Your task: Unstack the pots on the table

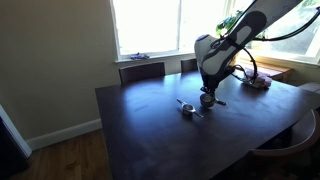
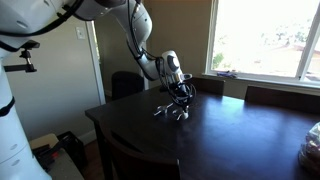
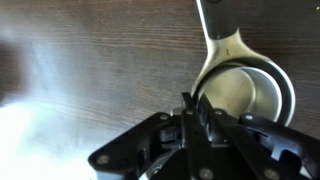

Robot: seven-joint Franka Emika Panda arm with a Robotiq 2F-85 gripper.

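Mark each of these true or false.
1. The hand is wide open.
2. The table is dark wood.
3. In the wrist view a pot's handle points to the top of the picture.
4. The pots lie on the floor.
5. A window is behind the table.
1. False: the hand is shut, pinching the rim of a pot.
2. True: the table is dark brown and glossy.
3. True: the handle runs up from the pot to the top edge.
4. False: the pots are on the table, under and beside the hand.
5. True: a bright window shows behind it in both exterior views.
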